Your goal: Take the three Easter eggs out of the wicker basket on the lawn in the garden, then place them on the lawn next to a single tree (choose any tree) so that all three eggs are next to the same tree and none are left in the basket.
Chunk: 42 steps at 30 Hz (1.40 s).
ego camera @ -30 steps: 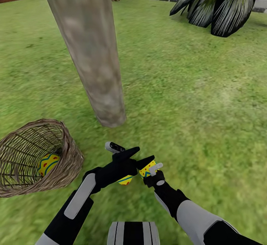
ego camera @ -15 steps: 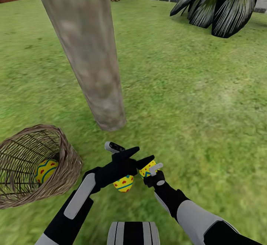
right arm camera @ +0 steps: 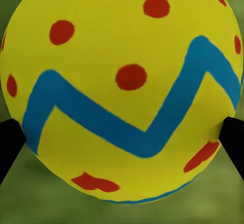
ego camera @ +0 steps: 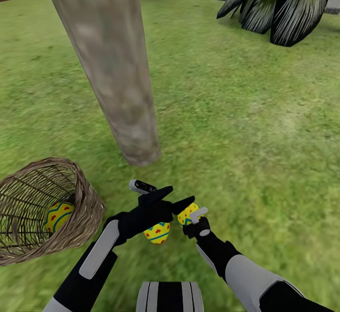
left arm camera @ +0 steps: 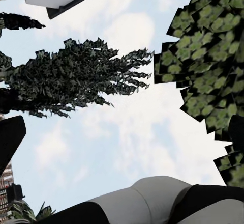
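While the right hand (ego camera: 189,213) pinches one Easter egg (right arm camera: 122,89) just short of the tree (ego camera: 134,132), presumably for placing there, a second egg (ego camera: 157,232) sits under the left hand (ego camera: 153,194), grip unclear. Third egg (ego camera: 57,215) remains in the upright wicker basket (ego camera: 87,208) on the lawn (ego camera: 245,127).

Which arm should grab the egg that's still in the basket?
Left, probably. The left end effector is open and empty, on the same side as the basket with the last egg. The right end effector is busy gripping another egg.
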Motion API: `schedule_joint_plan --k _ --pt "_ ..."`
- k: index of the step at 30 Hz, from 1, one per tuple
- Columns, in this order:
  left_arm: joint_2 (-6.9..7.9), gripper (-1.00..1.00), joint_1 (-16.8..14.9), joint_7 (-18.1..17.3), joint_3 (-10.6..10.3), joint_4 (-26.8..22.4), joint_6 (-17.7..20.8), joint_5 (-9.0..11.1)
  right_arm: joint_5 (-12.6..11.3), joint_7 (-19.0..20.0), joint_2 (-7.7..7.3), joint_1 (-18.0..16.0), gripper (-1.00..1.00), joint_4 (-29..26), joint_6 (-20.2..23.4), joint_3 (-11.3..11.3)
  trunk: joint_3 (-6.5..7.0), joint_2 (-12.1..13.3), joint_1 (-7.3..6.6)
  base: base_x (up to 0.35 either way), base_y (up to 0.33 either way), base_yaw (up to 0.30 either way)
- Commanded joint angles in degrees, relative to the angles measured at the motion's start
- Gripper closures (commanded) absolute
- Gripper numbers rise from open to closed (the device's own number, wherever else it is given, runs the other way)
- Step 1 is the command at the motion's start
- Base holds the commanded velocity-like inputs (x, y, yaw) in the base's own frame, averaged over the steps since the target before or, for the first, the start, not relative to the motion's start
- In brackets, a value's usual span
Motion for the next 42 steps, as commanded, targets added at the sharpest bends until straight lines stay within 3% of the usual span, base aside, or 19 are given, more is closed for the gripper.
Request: schedule_joint_plan --k 1,12,31,32,42 --pt "-0.06 -1.00 -0.02 -0.10 -0.02 0.02 0.23 0.10 -0.66 -0.31 -0.03 -0.01 1.00 -0.05 0.36 0.49 -0.26 -0.02 0.02 0.000 0.000 0.000" --pt "-0.01 -1.00 -0.05 -0.11 -0.02 0.02 0.22 0.06 -0.74 -0.30 -0.03 0.00 1.00 -0.05 0.36 0.49 -1.59 -0.10 0.18 0.000 0.000 0.000" --pt "0.04 -1.00 -0.05 -0.06 -0.01 0.40 0.14 0.13 -0.58 -0.23 0.12 0.03 1.00 0.03 1.40 0.57 -1.59 -0.10 0.18 0.000 0.000 0.000" --pt "0.05 -1.00 -0.02 -0.04 -0.02 0.46 0.14 0.13 -0.59 -0.23 0.13 0.01 -1.00 0.03 1.54 0.57 -1.59 -0.10 0.18 0.000 0.000 0.000" --pt "-0.06 -1.00 -0.02 0.06 -0.02 0.69 0.14 0.13 -0.66 -0.18 0.14 0.03 -1.00 0.04 2.11 0.57 -1.59 -0.10 0.18 0.000 0.000 0.000"
